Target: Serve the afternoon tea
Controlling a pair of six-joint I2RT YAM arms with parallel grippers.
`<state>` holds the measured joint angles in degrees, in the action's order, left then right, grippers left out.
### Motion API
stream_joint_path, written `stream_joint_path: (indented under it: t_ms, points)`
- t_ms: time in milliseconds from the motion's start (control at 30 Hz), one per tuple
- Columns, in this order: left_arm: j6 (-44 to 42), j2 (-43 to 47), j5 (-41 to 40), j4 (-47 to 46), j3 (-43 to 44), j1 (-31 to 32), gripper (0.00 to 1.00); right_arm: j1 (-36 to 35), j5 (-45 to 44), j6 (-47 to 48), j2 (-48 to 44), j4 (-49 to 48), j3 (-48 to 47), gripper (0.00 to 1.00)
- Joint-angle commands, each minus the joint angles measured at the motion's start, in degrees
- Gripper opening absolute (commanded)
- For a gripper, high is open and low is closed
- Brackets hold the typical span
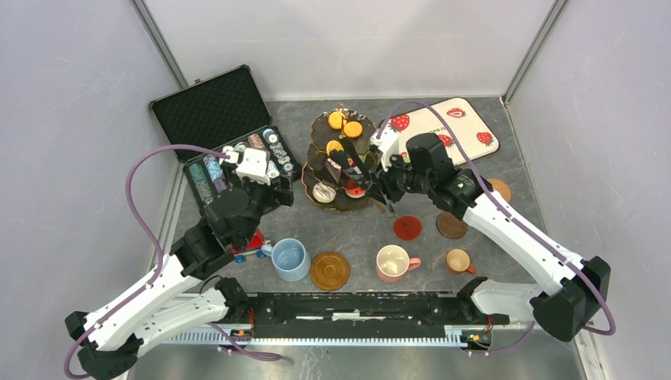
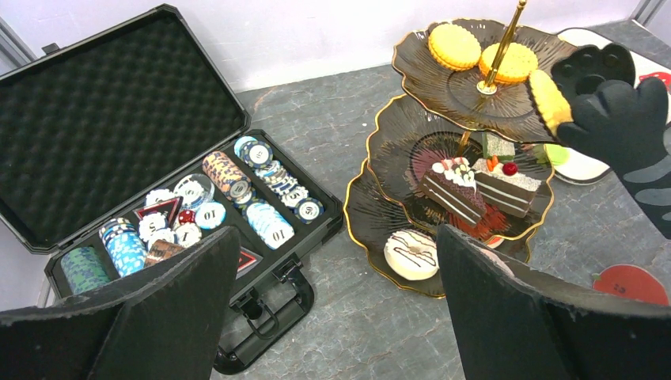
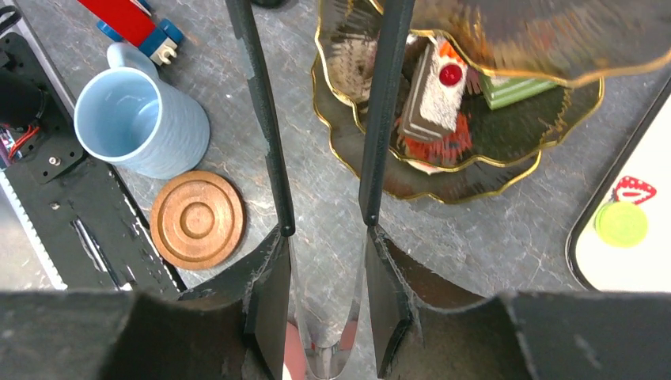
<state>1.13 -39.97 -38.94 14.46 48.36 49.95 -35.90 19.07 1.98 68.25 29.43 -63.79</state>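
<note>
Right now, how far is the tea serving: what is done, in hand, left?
Done: the stand carries cake slices and two macarons. In hand: right gripper, jaws shut on tongs against a yellow macaron by the top tier. To do: blue mug, pink mug and brown mug sit off the coasters; left gripper open.

I am seeing a black case (image 2: pixel 119 119) lying open, poker chips (image 2: pixel 265 218) filling it, a red toy car (image 3: pixel 126 20) sitting nearby, a strawberry mat (image 1: pixel 467 123) lying far right.

Bright, even light from above; shadows on bench (image 1: pixel 364 229) soft, short. Faint glints along stand (image 2: pixel 403 146) rim. Right wrist view: top tier blurred, close foreground soft. Overhead view sharp.
</note>
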Motion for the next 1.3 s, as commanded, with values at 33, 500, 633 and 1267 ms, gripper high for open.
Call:
stream_joint_path:
  t_ms: [33, 500, 633, 1267]
  points:
    - [0.94, 0.86, -1.57, -1.10, 0.78, -0.22, 0.99, -3.57, -5.79, -2.72, 2.70, -2.85, -6.93, 0.21]
    - [0.81, 1.52, -1.83, -1.19, 0.77, -0.21, 1.00, -8.28, -17.55, -5.49, 9.57, 4.44, -15.98, 0.39]
    - [0.81, 1.60, -1.92, -1.19, 0.68, -0.21, 1.00, -9.34, -19.93, -5.47, 10.00, 5.36, -16.89, 0.46]
    - [0.90, 1.29, -1.88, -1.10, 0.68, -0.23, 1.00, -10.16, -26.28, 1.23, -4.80, 3.79, -13.02, 0.47]
